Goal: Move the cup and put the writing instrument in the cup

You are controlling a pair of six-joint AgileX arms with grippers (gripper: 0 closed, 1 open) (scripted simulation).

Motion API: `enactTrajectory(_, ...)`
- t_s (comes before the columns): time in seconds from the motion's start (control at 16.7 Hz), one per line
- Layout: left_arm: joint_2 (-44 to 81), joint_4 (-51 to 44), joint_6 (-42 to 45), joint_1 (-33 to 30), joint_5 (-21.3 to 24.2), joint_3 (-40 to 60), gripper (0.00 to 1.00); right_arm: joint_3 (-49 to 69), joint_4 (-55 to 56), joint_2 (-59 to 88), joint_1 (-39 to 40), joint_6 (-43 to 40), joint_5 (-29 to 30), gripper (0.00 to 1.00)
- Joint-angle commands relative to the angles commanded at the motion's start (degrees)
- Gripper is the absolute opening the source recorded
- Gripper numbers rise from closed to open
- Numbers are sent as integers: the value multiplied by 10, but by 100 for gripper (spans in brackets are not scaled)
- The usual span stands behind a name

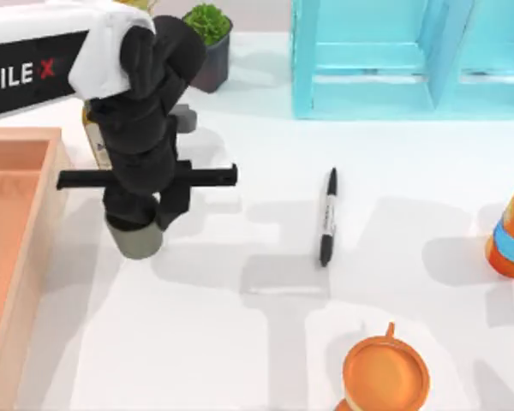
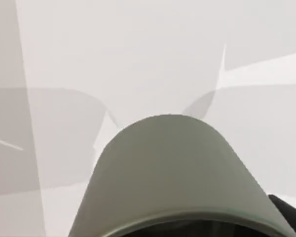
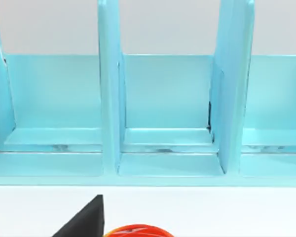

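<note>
one arm, the left, is working: its jaws [image 1: 135, 224] are reaching down over the small dark olive-grey cylindrical cup [image 1: 138, 241] at the white bench's [image 1: 240, 360] left, seemingly gripping its rim to shift it toward the slim black marker pen [image 1: 327, 217] lying well apart at centre.

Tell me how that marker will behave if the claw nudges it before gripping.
The marker lies flat on the bare white table, slim and round, so a sideways nudge would probably roll it. It looks rigid and light, so it should lift without bending. The smooth barrel may slip in a loose grip.
</note>
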Motion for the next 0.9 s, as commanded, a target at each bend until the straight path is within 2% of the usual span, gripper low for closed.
enactTrajectory(0.3,4,16,2,1,0,-15,0,0,0,0,0,0,0,100)
enactTrajectory(0.9,4,16,2,1,0,-15,75,0,0,0,0,0,0,100)
